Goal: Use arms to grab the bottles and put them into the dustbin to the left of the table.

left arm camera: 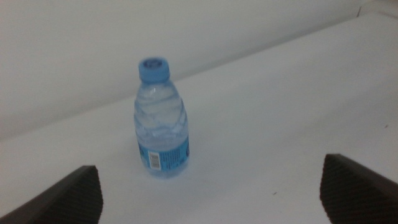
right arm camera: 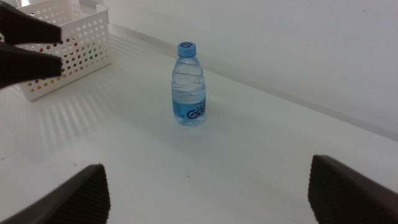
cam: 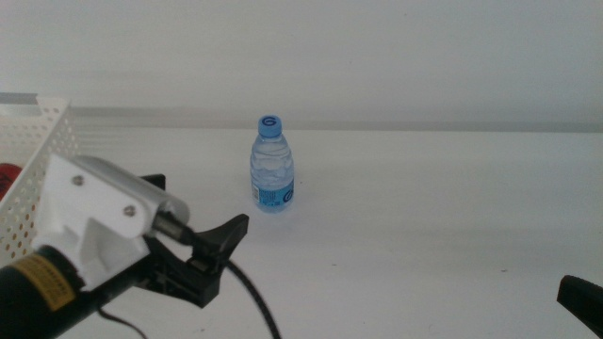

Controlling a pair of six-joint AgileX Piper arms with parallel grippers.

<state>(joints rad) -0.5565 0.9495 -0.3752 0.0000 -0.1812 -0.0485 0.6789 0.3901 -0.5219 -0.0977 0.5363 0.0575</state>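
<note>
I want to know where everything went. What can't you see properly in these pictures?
- Inside the dustbin: middle view, its holed wall and the left edge hide the contents; only red shows through.
- Right gripper: cut off by the corner.
- Water bottle label: print too small, blurred.

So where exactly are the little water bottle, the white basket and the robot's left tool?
Small clear blue-capped water bottle [cam: 272,179]: middle view, on its body.
White perforated plastic basket [cam: 42,155]: middle view, on its side wall.
Left tool [cam: 193,221]: middle view, between its open black fingertips.
</note>
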